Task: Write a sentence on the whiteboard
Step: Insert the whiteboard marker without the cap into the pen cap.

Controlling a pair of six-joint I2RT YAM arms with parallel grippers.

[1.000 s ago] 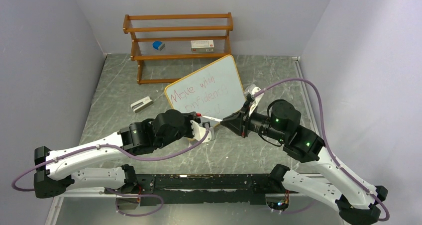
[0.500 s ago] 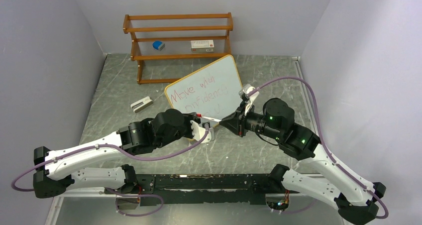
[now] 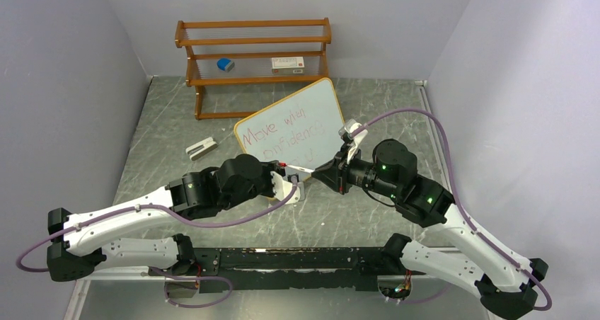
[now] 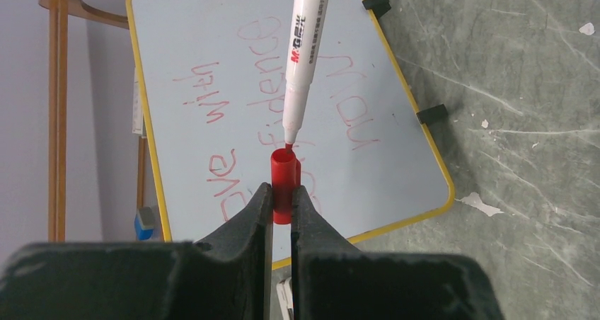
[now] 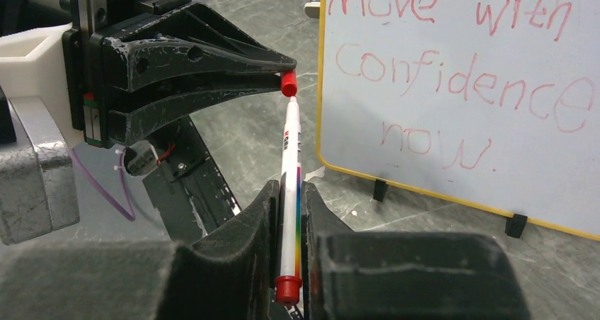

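Note:
The whiteboard point(image 3: 293, 127) stands tilted mid-table with a yellow frame; red writing reads "Move with confidence now." It also shows in the left wrist view point(image 4: 233, 65) and the right wrist view point(image 5: 453, 86). My left gripper point(image 3: 289, 168) point(image 4: 281, 196) is shut on the red marker cap point(image 4: 284, 182) point(image 5: 288, 83). My right gripper point(image 3: 320, 173) point(image 5: 290, 200) is shut on the white marker point(image 5: 289, 192) point(image 4: 306, 51). The marker's red tip points at the cap's open mouth, just touching or a hair short of it.
A brown wooden rack point(image 3: 253, 58) stands at the back with a blue eraser point(image 3: 225, 64) and a small box point(image 3: 288, 64). A small white-grey object point(image 3: 201, 149) lies left of the board. Grey walls close in left, right and behind.
My right arm has shifted a little to the left, bringing the marker tip closer to the cap. The left arm has barely moved.

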